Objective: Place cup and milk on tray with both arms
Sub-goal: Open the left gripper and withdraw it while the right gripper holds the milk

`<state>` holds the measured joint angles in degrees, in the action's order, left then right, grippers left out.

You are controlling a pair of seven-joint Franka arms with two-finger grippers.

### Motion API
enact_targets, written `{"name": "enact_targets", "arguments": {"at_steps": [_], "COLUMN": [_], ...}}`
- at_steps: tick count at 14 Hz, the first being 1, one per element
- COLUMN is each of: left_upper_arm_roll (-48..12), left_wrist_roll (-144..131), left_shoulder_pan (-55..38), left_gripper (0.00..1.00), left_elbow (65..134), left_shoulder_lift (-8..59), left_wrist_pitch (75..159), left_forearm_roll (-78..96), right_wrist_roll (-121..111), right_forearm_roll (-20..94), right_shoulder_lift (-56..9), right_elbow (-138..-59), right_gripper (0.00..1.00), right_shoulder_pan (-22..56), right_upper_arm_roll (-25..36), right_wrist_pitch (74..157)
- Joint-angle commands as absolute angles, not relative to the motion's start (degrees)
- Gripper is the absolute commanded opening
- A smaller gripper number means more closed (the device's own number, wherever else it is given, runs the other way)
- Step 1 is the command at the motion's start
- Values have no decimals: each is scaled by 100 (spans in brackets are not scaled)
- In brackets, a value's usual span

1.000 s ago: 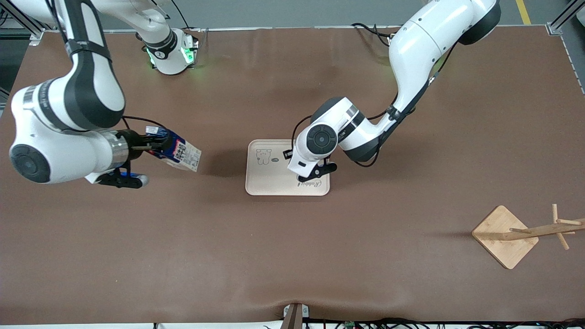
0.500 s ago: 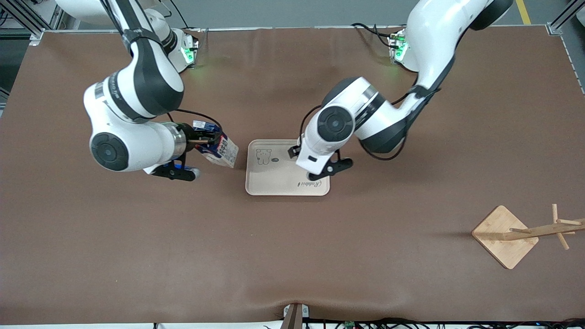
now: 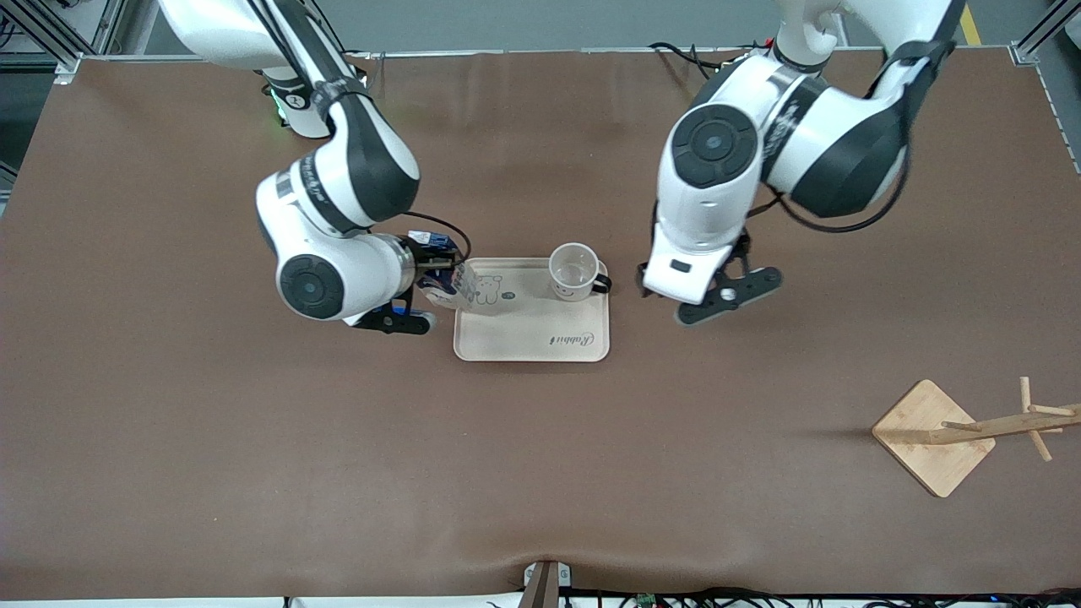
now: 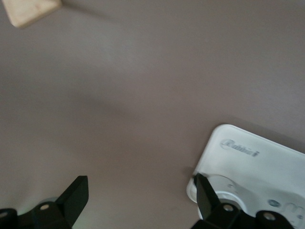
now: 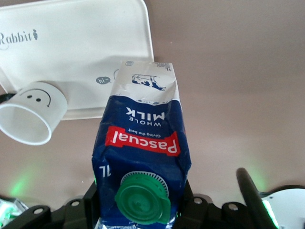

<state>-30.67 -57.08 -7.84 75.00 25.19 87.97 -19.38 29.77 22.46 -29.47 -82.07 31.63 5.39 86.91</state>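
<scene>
The cup [image 3: 574, 272] stands upright on the cream tray [image 3: 532, 333], in the tray's corner toward the left arm's end, farther from the front camera. My left gripper [image 3: 718, 291] is open and empty over the bare table beside the tray, toward the left arm's end. In the left wrist view the gripper [image 4: 140, 200] has wide-apart fingers, with the tray [image 4: 267, 157] to one side. My right gripper [image 3: 426, 274] is shut on the milk [image 3: 441, 285], held tilted over the tray's edge toward the right arm's end. The right wrist view shows the milk [image 5: 143, 143], the cup [image 5: 31, 114] and the tray [image 5: 81, 43].
A wooden peg stand on a square base [image 3: 933, 435] sits near the left arm's end of the table, nearer to the front camera. Its base corner shows in the left wrist view [image 4: 28, 9]. Brown table surface [image 3: 540, 473] surrounds the tray.
The left gripper has let go of the cup on the tray, then risen and moved off toward the left arm's end. The right arm has carried the milk toward the tray.
</scene>
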Motion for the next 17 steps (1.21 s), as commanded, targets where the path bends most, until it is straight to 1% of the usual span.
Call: {"name": "enact_targets", "arguments": {"at_steps": [1, 7, 10, 12, 14, 15, 16, 17], "left_upper_arm_roll": [-3050, -3085, -3076, -3181, -3226, -3199, -3138, -3007], "left_wrist_roll": [-5003, -4027, -3982, -3781, -3430, -3245, -3095, -2911], "left_shoulder_pan": [-318, 473, 632, 983, 1107, 1142, 1116, 1081], "left_gripper": [100, 100, 100, 100, 100, 100, 100, 100], "left_elbow": [7638, 7638, 7629, 7629, 7629, 7638, 7655, 7664], "left_shoulder_lift": [2145, 1706, 1592, 1494, 1450, 1337, 1249, 1170], "left_wrist_pitch": [8692, 8692, 8692, 8692, 8623, 8570, 8561, 8543], "left_forearm_roll": [-2039, -1969, -1969, -1925, -1899, -1890, -1872, -1820], "right_wrist_roll": [3287, 2953, 2944, 2944, 2944, 2944, 2953, 2971], "right_forearm_roll": [2347, 2320, 2312, 2277, 2189, 2136, 2110, 2083], "right_shoulder_lift": [-3216, -3401, -3506, -3594, -3621, -3621, -3630, -3630], "right_elbow": [-7797, -7717, -7726, -7726, -7734, -7734, -7743, -7752], "right_gripper": [37, 37, 38, 42, 46, 53, 73, 100], "right_shoulder_pan": [3576, 3603, 3682, 3744, 3762, 3762, 3762, 3762], "right_upper_arm_roll": [598, 589, 598, 598, 598, 598, 598, 598], "right_wrist_pitch": [8745, 8763, 8920, 9070, 9123, 9123, 9123, 9132]}}
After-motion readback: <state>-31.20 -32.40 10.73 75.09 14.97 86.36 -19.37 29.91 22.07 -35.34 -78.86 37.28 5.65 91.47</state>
